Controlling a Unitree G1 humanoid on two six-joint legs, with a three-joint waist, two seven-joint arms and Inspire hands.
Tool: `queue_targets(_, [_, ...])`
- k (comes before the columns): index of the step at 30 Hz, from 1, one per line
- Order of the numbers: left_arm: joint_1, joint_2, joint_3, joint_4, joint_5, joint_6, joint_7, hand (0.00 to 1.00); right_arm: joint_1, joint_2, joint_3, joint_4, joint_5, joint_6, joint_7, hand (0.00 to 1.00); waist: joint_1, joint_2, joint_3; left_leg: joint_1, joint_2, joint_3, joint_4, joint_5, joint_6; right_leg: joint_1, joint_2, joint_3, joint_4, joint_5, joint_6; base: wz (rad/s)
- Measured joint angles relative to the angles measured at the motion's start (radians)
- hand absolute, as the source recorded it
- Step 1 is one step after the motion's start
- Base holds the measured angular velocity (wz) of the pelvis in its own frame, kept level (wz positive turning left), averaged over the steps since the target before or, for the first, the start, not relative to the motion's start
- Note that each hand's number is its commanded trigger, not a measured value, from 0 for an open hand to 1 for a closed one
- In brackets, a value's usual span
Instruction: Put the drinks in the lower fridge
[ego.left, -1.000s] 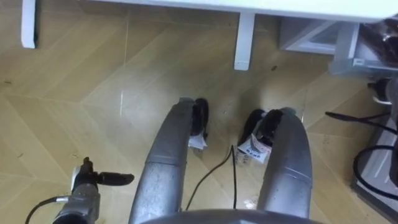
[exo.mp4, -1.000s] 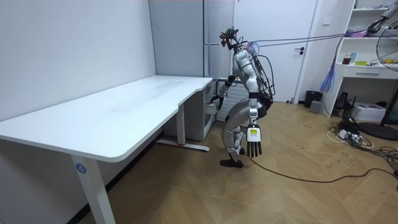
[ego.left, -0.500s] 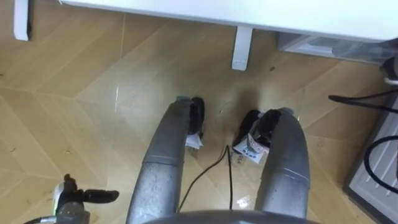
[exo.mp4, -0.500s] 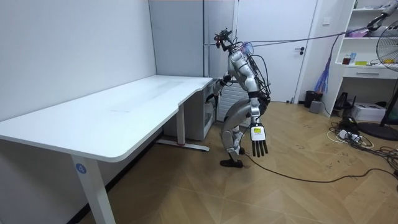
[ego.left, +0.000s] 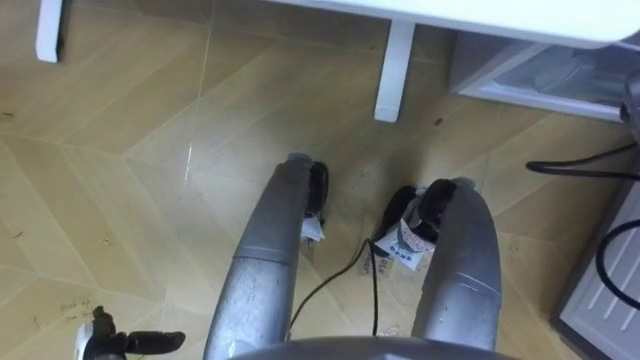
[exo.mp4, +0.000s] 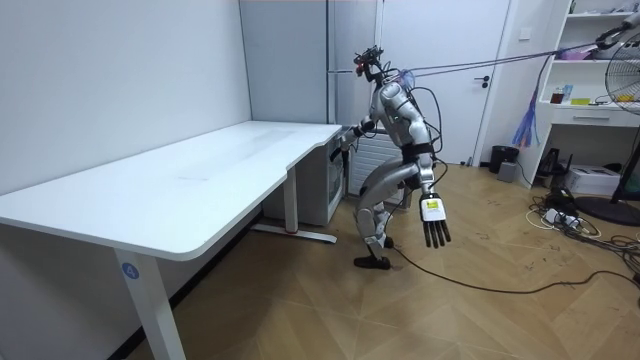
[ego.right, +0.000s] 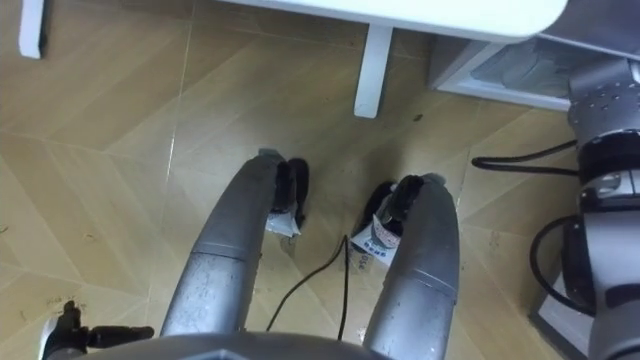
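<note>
Two hands to enter. Left one first: how far open? (obs. A)

Left hand (exo.mp4: 435, 222) hangs at the robot's side, toward the room view's right. Fingers are straight and slightly spread, pointing down at the wood floor (exo.mp4: 480, 320). It holds nothing and touches nothing. In the eye views it sits low at the left edge, over bare floor. (obs. B)

Right one? (A)

Right hand (exo.mp4: 347, 133) is out ahead of the robot at the end of the white desk (exo.mp4: 200, 175), above the small fridge (exo.mp4: 320, 190). It is too small to read, so I cannot tell its state. Whether it touches the desk or the fridge, I cannot tell either. (B)

Stance, and the task's things? (A)

Robot stands with knees bent at the desk's end, facing it. The fridge sits at that end, partly under the desk top, near the desk leg (ego.left: 393, 65). In the eye views it is at upper right, ahead and to the robot's right. Drinks: cannot tell where they are. (B)
</note>
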Motion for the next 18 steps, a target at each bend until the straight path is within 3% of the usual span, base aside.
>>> queue_targets(8, [0.025,0.005,-0.016,-0.043,-0.001,0.008,0.002,0.0,0.0,0.0,0.006,-0.002,0.001,0.0,-0.033,0.0,0.017,0.003,-0.0014,-0.011,0.003,-0.019,0.03,-0.004,-0.012,0.0,0.001,-0.016,0.024,-0.011,-0.016,0.02])
queue_targets(11, [0.026,0.006,-0.019,-0.051,-0.001,0.007,0.001,0.0,0.0,0.0,0.006,-0.002,0.001,0.0,-0.036,0.0,0.026,0.004,-0.0015,-0.012,0.016,-0.017,0.034,-0.005,-0.012,0.001,0.007,-0.02,0.024,-0.011,-0.017,-0.04])
queue_targets(14, [0.026,0.013,-0.056,-0.052,0.0,0.006,-0.005,0.0,0.0,0.0,0.008,-0.002,0.001,0.0,-0.036,0.0,0.026,0.007,-0.0018,-0.012,0.016,-0.019,0.033,-0.005,-0.012,0.002,0.008,-0.024,0.023,-0.012,-0.019,0.0])
queue_targets(18, [0.026,0.032,-0.079,-0.051,0.001,0.007,-0.039,0.0,0.011,0.0,0.039,0.031,0.004,-0.001,0.025,0.0,0.027,0.011,-0.0006,0.024,0.016,-0.022,0.012,-0.005,-0.012,0.04,0.013,-0.031,0.0,-0.011,-0.02,-0.01])
